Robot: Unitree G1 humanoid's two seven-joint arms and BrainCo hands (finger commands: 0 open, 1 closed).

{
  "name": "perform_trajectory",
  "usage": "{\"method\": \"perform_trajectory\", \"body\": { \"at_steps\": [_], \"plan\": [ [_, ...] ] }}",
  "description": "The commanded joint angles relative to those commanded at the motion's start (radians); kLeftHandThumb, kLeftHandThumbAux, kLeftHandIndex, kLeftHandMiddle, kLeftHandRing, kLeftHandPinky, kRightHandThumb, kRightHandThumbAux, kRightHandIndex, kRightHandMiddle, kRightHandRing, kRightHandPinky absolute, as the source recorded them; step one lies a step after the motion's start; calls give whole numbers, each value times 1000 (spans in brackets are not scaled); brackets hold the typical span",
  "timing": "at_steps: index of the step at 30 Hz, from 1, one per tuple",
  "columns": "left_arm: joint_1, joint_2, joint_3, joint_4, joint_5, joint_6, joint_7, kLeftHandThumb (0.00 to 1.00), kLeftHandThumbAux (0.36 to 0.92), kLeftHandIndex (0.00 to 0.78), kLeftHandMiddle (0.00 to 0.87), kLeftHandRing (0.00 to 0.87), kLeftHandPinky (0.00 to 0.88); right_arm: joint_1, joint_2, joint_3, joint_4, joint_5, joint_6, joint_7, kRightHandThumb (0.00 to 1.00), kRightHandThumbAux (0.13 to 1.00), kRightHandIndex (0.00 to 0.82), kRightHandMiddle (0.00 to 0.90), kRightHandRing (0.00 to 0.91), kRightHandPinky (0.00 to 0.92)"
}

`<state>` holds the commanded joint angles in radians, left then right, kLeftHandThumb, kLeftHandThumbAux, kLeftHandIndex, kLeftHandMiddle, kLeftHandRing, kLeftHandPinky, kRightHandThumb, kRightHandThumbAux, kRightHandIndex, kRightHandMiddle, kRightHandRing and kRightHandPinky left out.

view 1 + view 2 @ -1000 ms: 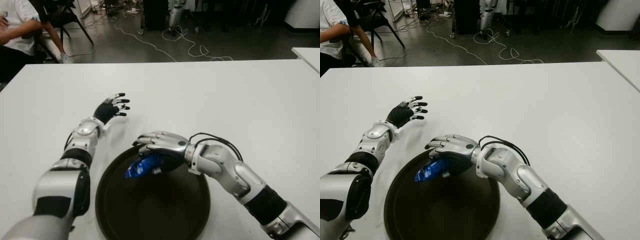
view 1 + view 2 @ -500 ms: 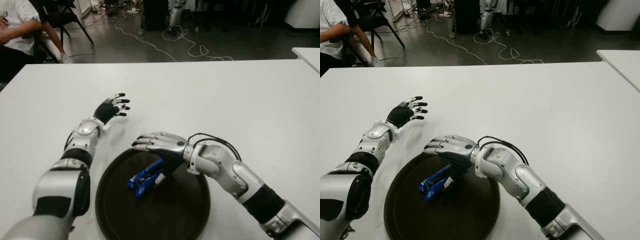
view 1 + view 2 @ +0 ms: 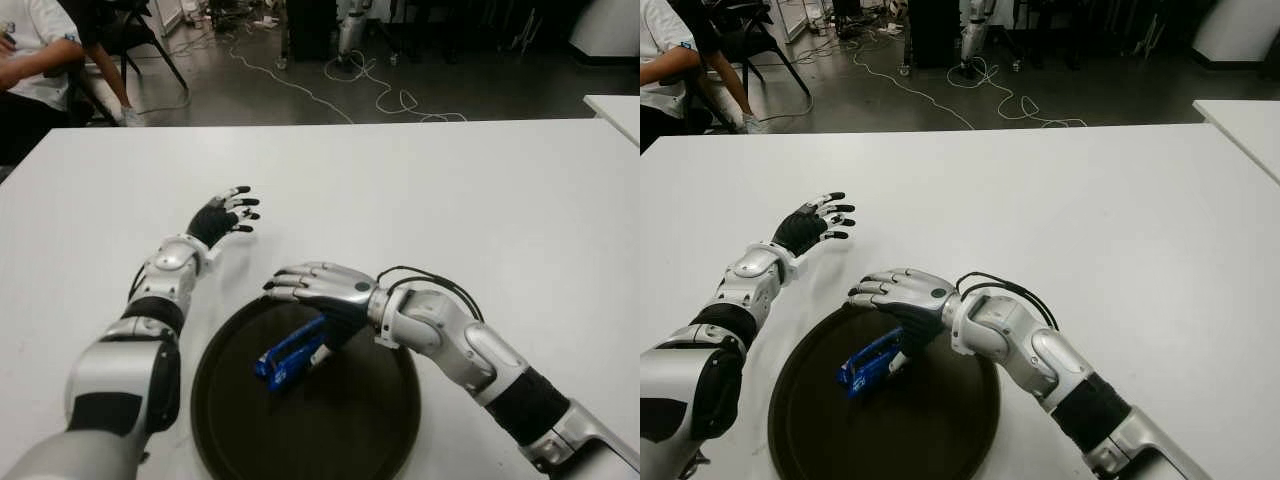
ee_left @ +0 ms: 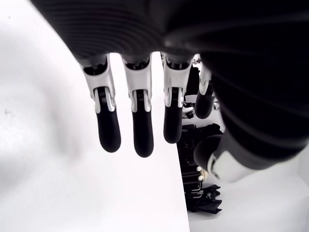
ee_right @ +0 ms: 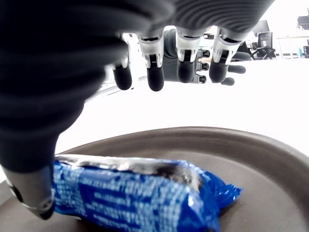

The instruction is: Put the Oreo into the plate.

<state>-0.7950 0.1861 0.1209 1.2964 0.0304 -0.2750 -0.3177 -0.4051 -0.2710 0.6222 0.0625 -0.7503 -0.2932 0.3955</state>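
Note:
The blue Oreo pack point(image 3: 291, 352) lies inside the round dark plate point(image 3: 345, 430), in the half farther from me, at the near middle of the white table point(image 3: 450, 190). My right hand point(image 3: 312, 288) hovers just over the plate's far rim with fingers stretched flat and holds nothing. In the right wrist view the pack point(image 5: 137, 193) lies on the plate point(image 5: 251, 159) below the spread fingers point(image 5: 154, 75), with the thumb close beside it. My left hand point(image 3: 228, 213) shows to the left of the plate and beyond it, fingers spread, nothing in it.
A seated person point(image 3: 30, 60) is at the far left beyond the table. Cables point(image 3: 380, 95) lie on the floor behind. The corner of a second white table point(image 3: 615, 105) shows at the far right.
A second ago my right hand was shut on the Oreo pack over the plate. The fingers opened and the pack dropped onto the plate. The left arm has not moved.

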Motion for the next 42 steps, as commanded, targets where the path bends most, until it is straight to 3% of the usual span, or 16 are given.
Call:
{"method": "perform_trajectory", "body": {
  "at_steps": [13,18,24,33,37,40,42],
  "plan": [
    [-1,-1,3,2,-2,1,-2,0,639,142,235,274,314,-40,-40,-42,6,29,-27,5,0,693,0,0,0,0],
    [-2,-1,-3,1,4,1,7,0,635,141,229,270,317,-54,-119,-144,-64,120,-44,55,0,702,0,0,0,0],
    [-5,-2,-3,4,4,13,12,0,632,153,241,282,330,-70,-110,-191,-12,168,-57,17,0,701,0,0,0,0],
    [-3,2,-14,5,17,16,29,0,600,176,233,262,298,-138,-84,-264,235,208,-148,-170,0,693,0,0,0,0],
    [-6,0,-19,5,24,15,37,0,609,171,218,248,294,-242,-117,-303,514,225,-205,-251,0,681,15,23,5,17],
    [-6,-2,-16,5,18,15,31,0,621,162,216,251,300,-281,-119,-293,637,194,-207,-308,0,662,33,43,23,39],
    [-7,-3,-11,5,11,17,23,0,630,156,220,258,307,-321,-109,-268,802,146,-203,-425,0,657,54,71,52,65]
  ]
}}
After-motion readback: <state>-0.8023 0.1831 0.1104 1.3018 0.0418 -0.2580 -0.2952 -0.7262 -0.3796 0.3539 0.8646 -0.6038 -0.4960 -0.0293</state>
